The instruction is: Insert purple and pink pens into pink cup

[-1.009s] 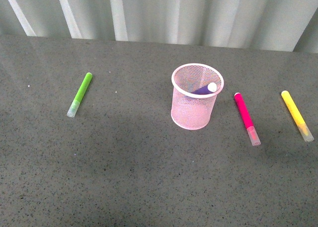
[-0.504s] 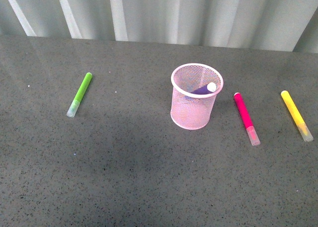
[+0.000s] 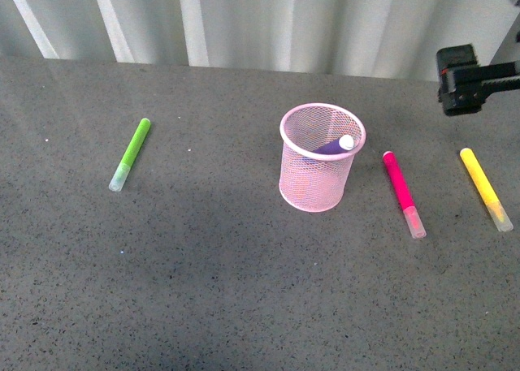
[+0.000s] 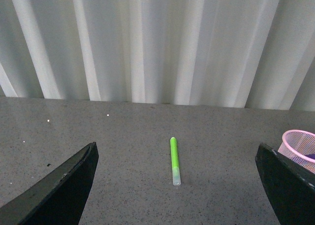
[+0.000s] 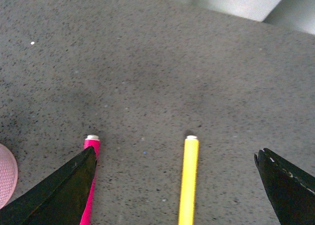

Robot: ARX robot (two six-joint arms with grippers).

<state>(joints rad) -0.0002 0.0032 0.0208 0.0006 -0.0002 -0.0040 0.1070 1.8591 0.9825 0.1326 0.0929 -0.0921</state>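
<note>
Since half a second ago, the right arm has come into the front view at its far right edge; the pens and cup lie as before. The right claw hangs over the table with its fingers wide apart, gripping nothing. The yellow pen lies below, between the fingers, and the pink pen lies just beside one finger. The pink cup stands to the left of that pen. The purple pen leans inside the cup, its pale end at the rim. The left claw is likewise spread and empty. The green pen lies ahead of it, between its fingers.
</note>
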